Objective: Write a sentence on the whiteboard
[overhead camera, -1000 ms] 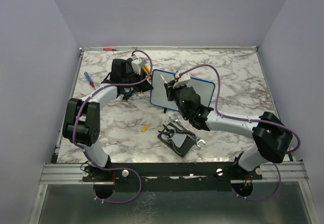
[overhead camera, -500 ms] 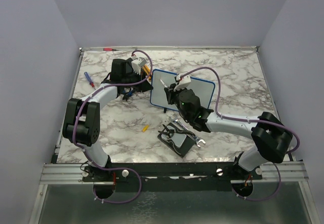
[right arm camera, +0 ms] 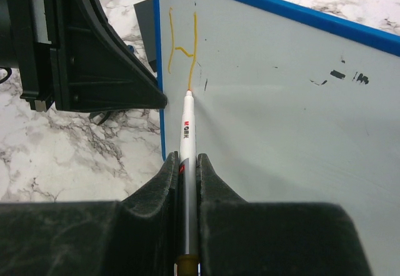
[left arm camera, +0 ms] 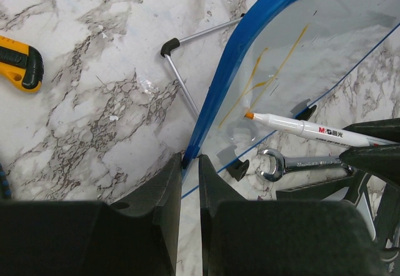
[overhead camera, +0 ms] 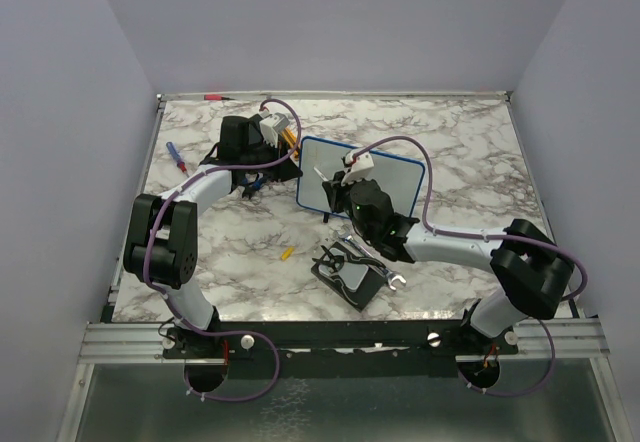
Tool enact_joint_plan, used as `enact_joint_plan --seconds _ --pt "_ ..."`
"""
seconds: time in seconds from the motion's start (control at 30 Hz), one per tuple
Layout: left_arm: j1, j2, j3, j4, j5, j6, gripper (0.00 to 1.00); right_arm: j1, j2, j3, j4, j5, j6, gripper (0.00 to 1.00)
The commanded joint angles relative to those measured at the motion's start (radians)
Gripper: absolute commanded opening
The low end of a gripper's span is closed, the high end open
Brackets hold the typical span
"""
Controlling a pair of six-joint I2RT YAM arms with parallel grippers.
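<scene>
Gripping a white marker [right arm camera: 187, 126], the right pincer [right arm camera: 187, 162] holds the tip on the whiteboard [right arm camera: 269, 101] at the foot of an orange H [right arm camera: 181, 45] near its top left corner. The left pincer [left arm camera: 189, 163] is clamped on the board's blue side rim as it stands tilted on the marble worktop [left arm camera: 94, 101].

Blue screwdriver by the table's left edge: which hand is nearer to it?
Left. The left hand clamps the whiteboard by its left rim, right of the screwdriver; the right hand holds a marker farther right, over its face.
</scene>
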Motion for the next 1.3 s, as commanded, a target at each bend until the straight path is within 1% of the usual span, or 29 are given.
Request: enact_joint_plan --seconds 0.0,0.37,0.6,0.77,1.27 --pt "-0.009 -0.035 0.021 -0.005 0.011 0.017 0.15 -0.002 0.026 -0.022 -0.033 0.016 0.009 0.00" --pt "-0.009 -0.038 0.021 -0.004 0.007 0.017 0.15 0.000 -0.014 -0.011 -0.037 0.000 -0.011 0.00" --pt "-0.010 -0.036 0.020 -0.005 -0.006 0.016 0.14 0.008 -0.090 -0.015 -0.037 -0.036 -0.031 0.00" --pt "-0.009 -0.036 0.021 -0.005 -0.010 0.017 0.13 0.009 -0.131 -0.026 -0.038 -0.013 -0.005 0.00" --pt "-0.009 -0.032 0.021 -0.005 -0.010 0.018 0.13 0.009 -0.101 -0.020 -0.036 0.058 -0.012 0.00"
